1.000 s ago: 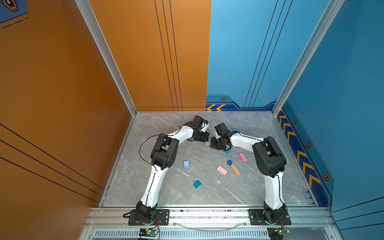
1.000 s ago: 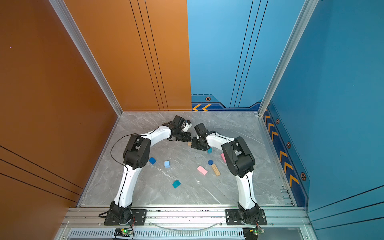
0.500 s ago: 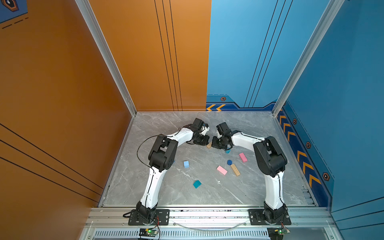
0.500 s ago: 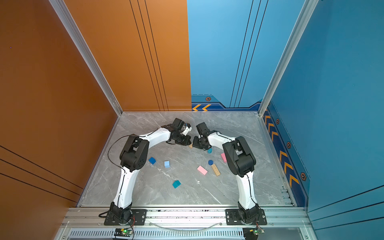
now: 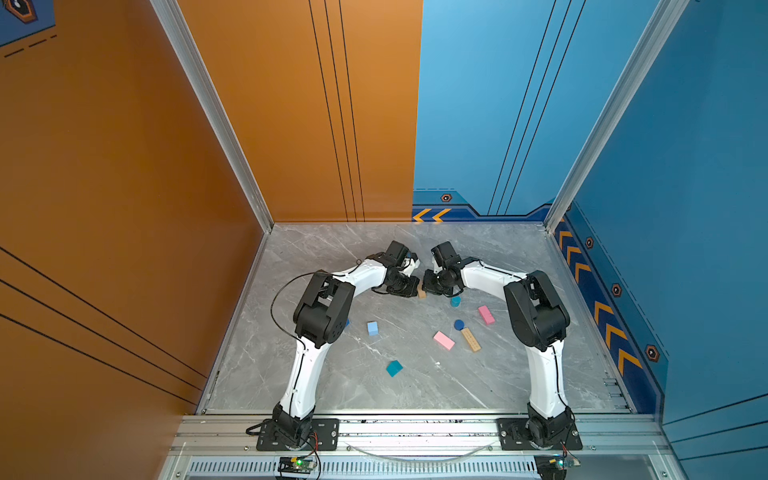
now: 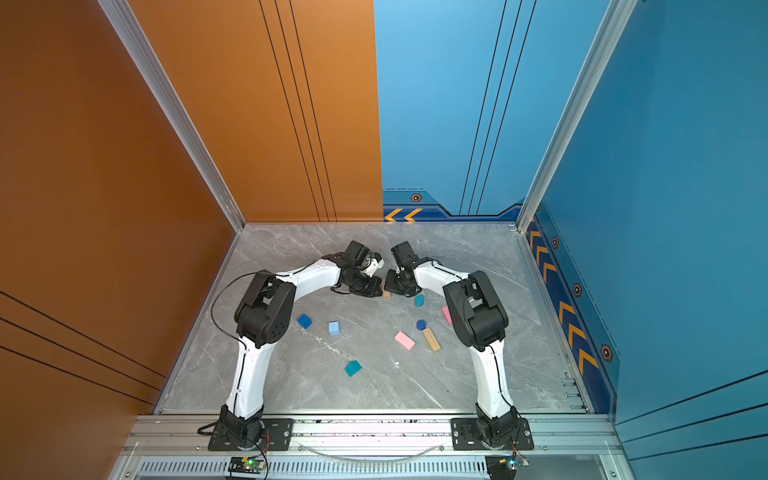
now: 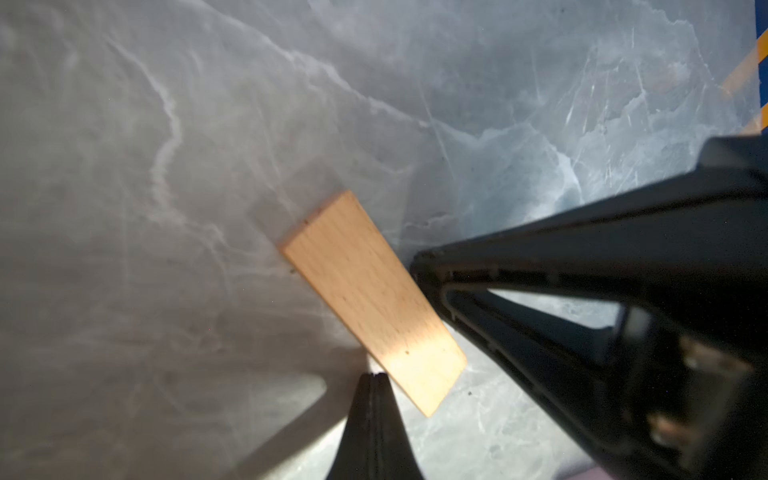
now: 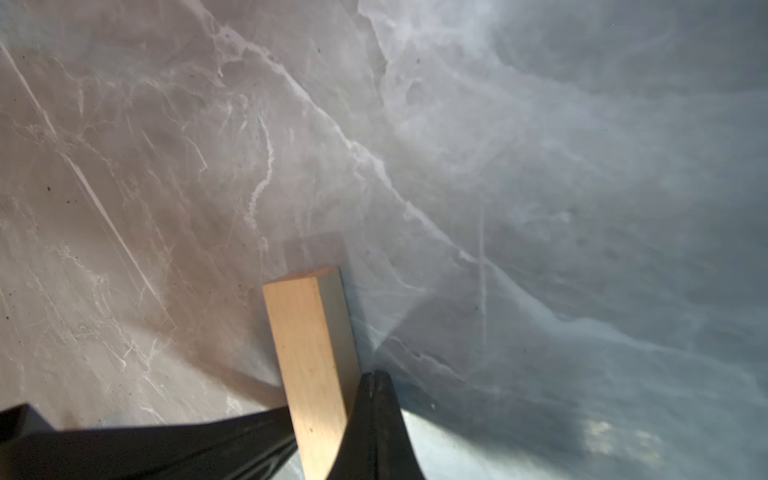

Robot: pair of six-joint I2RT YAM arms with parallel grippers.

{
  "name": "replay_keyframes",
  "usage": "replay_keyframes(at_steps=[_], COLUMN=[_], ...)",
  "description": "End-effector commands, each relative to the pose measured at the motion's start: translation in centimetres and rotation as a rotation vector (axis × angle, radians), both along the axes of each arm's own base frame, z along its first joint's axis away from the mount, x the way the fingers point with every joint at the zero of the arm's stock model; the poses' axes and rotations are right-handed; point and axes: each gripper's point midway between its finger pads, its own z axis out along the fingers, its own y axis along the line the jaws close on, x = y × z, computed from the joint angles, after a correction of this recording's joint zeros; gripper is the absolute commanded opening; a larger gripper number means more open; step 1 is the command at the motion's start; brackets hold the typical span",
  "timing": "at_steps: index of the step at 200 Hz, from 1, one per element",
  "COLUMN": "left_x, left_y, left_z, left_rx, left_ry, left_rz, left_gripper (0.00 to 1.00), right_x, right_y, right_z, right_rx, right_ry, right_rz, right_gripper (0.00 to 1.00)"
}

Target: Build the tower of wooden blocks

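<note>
A tan bar (image 5: 422,293) (image 6: 386,294) lies flat on the marble floor at mid-back, wedged between my two grippers. My left gripper (image 5: 414,287) (image 7: 376,376) is shut, its tip against one long side of the tan bar (image 7: 374,299). My right gripper (image 5: 428,283) (image 8: 374,374) is shut too, its tip against the opposite side of the bar (image 8: 311,357). Neither holds anything. Loose on the floor lie a teal cylinder (image 5: 455,301), a dark-blue cylinder (image 5: 459,324), two pink bars (image 5: 486,314) (image 5: 444,340), another tan bar (image 5: 470,339), a light-blue cube (image 5: 372,328), a teal cube (image 5: 394,368) and a dark-blue cube (image 6: 304,321).
Orange wall panels on the left and blue ones at the back and right enclose the marble floor (image 5: 332,249). An aluminium rail (image 5: 415,428) with both arm bases runs along the front edge. A black cable (image 5: 278,299) loops beside the left arm's elbow.
Both grippers have closed in on the tan bar from either side; the left one slid toward the front, up against it. The other blocks have not moved.
</note>
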Motion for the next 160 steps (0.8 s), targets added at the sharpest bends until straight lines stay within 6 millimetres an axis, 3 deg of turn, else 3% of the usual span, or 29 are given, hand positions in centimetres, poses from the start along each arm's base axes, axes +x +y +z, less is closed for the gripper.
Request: replay_keyframes(at_steps=[1,58,86,106,111,160], left_x=[-2.5,-1.7,-1.4,-1.0,-0.9,-0.6], left_y=[1.3,3.1,3.8,4.3,4.4,6.0], left_z=[-1.5,-0.5,0.9,2.7,3.2,9.3], left_rx=[0.075,0.101,0.101,0.090,0.087,0.062], left_ry=[0.079,0.053,0.023,-0.013,-0.024,-0.166], left_rz=[0.009,0.071,0.088,0.103,0.107,0.133], left_gripper=[0.00,0.00,0.00,0.00,0.00,0.00], right_x=[-1.0,-1.1,-1.1,-1.3,-1.0,-0.7], right_y=[-1.4,-2.1,-2.2,-2.0,-1.8,-1.1], right_z=[-2.0,-0.3,1.1,1.4,2.9,5.2], right_rx=[-0.087,-0.125,-0.136,-0.153,-0.143,-0.172], right_ry=[0.065,0.049,0.021,0.009,-0.021,-0.074], right_rz=[0.008,0.004,0.008,0.021,0.023,0.066], right_gripper=[0.00,0.00,0.08,0.18,0.20,0.37])
